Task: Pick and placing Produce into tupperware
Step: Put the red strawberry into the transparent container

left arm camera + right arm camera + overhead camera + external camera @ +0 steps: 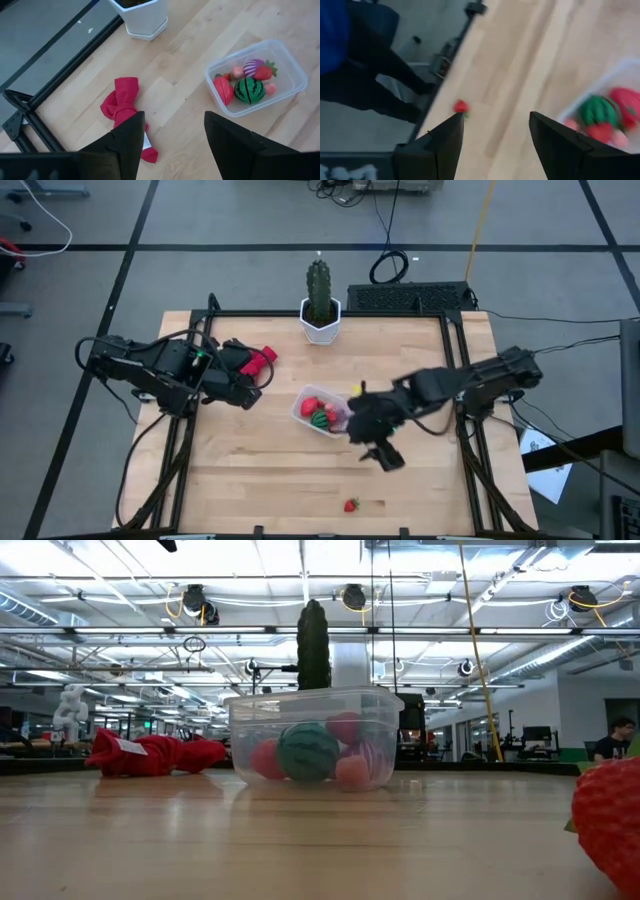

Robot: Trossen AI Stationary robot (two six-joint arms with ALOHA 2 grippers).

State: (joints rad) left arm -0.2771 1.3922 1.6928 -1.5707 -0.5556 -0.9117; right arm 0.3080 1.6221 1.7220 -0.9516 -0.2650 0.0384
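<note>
The right gripper (384, 456), fingers spread and empty, is hovering near the clear plastic tupperware (305, 418); 1 small red toy strawberry (351, 504) is lying at the near edge, needing a reach and pinch.

No legible text anywhere.

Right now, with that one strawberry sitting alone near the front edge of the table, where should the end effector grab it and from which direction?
Judging by its pose, come straight down on the strawberry. It lies alone on bare table, well clear of the tupperware. Close across its red body, not the leafy end. The right end effector, open and nearest, seems best placed.
</note>
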